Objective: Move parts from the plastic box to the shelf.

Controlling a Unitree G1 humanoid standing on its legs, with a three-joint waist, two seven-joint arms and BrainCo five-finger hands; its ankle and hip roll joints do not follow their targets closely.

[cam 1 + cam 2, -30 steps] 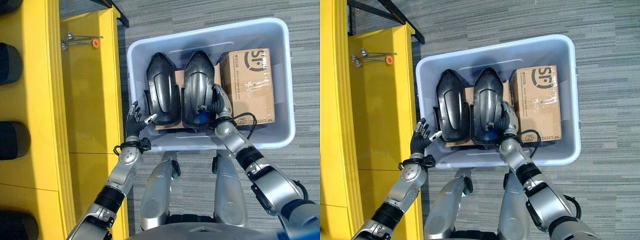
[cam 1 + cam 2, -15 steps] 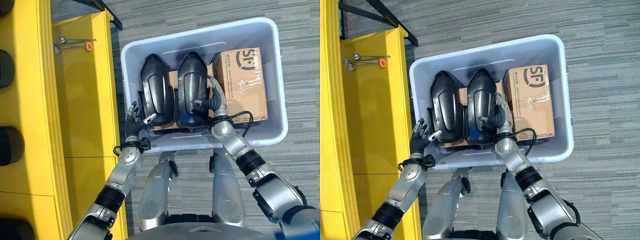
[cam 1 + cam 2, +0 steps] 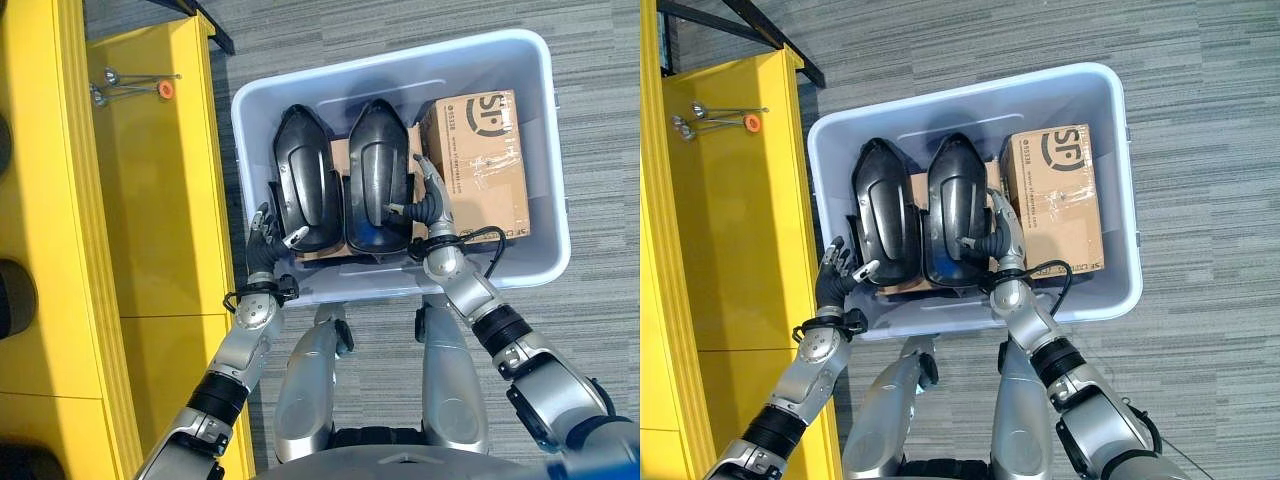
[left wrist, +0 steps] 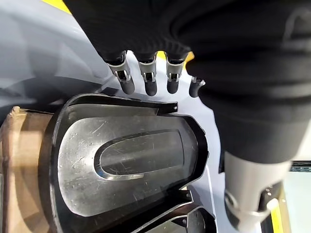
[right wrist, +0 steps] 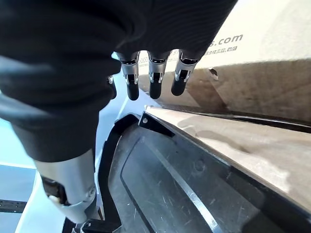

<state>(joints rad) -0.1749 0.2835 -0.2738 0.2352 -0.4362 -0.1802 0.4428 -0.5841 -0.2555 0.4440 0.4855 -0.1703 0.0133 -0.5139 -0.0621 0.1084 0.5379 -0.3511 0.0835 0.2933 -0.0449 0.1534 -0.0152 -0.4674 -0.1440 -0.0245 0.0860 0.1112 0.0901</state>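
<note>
Two hands sit at the near edge of the plastic box [image 3: 545, 150], one per part. Left hand [image 3: 266, 240] is at the near left corner, by the box wall, fingers [image 4: 147, 83] straight and slightly spread, tips just beside the rim of the left black part [image 3: 305, 190]; thumb sticks out toward that part. Can't tell if the tips actually touch. Right hand [image 3: 432, 210] is inside the box, in the gap between the right black part [image 3: 376, 180] and the cardboard box [image 3: 478, 160]; fingers [image 5: 154, 85] extended and relaxed, hanging just over the part's edge, thumb reaching over the part, nothing gripped. Both black parts lie side by side lengthwise in the plastic box, narrow ends pointing away, resting on a flat cardboard sheet [image 3: 338, 160]. Cardboard box fills the right side, with a gap to the right part's flank. Yellow shelf [image 3: 150, 200] runs along the robot's left, just beside the plastic box; at its far end lie metal rods with an orange cap [image 3: 163, 88]. Grey striped carpet floor [image 3: 600, 60] all around.
</note>
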